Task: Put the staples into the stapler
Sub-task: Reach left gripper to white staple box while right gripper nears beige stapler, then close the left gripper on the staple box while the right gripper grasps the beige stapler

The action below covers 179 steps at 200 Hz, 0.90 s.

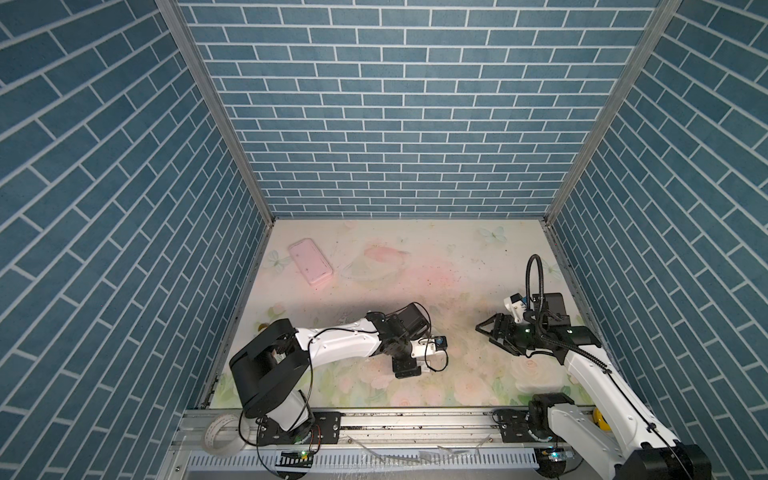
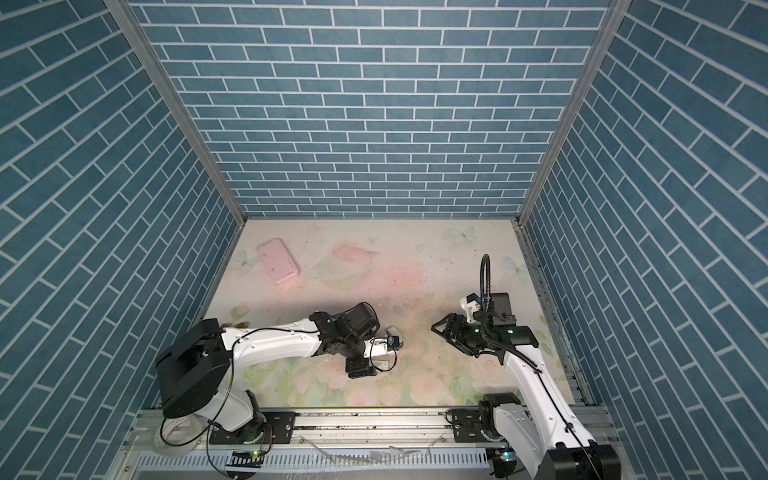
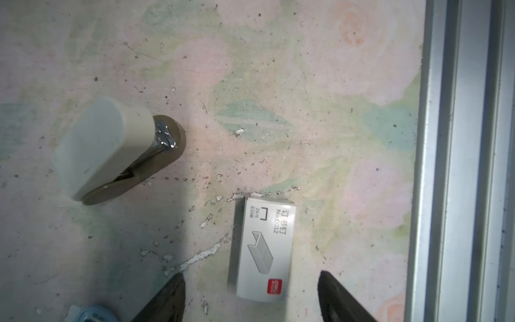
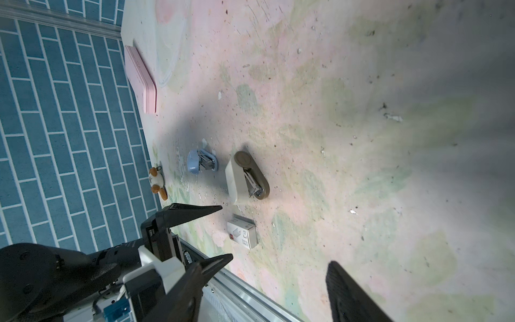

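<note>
The stapler [image 3: 111, 150] [image 4: 245, 178] has a cream top and a brown base, with shiny metal showing between them. It rests on the flowered mat. Close beside it lies a white box [image 3: 262, 251] [image 4: 242, 232] printed with a staple drawing and a red mark. The staples are out of view. My left gripper [image 3: 250, 278] [image 4: 226, 230] is open just above the mat, one finger on either side of the box's red-marked end, touching nothing. My right gripper [image 1: 484, 334] [image 2: 436, 328] [image 4: 264, 264] hovers open and empty to the right, aimed at the stapler.
A small blue stapler [image 4: 200, 164] and a bear toy [image 4: 157, 182] sit left of the cream one. A pink case [image 1: 311, 262] [image 4: 140, 80] lies at the back left. The aluminium rail [image 3: 459, 167] [image 1: 415, 419] runs along the front edge, near the box. A tape roll [image 1: 220, 436] rests on the rail.
</note>
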Motion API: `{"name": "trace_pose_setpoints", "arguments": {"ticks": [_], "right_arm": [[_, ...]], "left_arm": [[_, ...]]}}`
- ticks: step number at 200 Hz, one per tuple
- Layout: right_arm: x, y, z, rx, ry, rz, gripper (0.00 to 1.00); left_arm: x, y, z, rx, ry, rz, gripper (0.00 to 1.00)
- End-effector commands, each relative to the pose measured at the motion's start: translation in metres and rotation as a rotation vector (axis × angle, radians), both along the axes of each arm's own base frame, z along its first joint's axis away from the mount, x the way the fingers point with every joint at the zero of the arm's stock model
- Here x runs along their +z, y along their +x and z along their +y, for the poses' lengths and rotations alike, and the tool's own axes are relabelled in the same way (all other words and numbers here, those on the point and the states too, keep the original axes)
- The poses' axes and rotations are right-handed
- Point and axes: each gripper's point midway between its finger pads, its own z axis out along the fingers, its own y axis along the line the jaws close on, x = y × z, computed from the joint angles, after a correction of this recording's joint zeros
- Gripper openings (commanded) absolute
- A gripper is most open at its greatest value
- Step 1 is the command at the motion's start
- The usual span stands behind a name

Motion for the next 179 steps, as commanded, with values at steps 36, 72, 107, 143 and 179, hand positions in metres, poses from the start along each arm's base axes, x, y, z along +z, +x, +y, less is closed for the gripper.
{"name": "trace_pose_setpoints", "arguments": {"ticks": [36,72,107,143,179], "right_arm": [[0.001,-0.008,0.0,-0.002,0.008,0.002,0.7],[0.0,-0.004,-0.002,-0.007,-0.001,0.007,0.67],[0.002,-0.003,-0.005,-0.014,-0.006,-0.002,0.66],[0.0,-0.004,-0.008,-0.026,-0.007,-0.002,0.66],[-0.004,-0.006,-0.01,-0.037,0.0,0.009,0.65]], "left_arm": [[-0.008,-0.002,-0.006,0.019,0.024,-0.013,0.73],[-0.022,-0.011,-0.006,0.003,0.048,-0.003,0.67],[-0.03,-0.013,-0.005,0.003,0.066,0.001,0.61],[-0.028,-0.013,-0.012,-0.004,0.05,-0.002,0.51],[-0.029,-0.018,-0.026,-0.04,0.03,-0.009,0.38]]}}
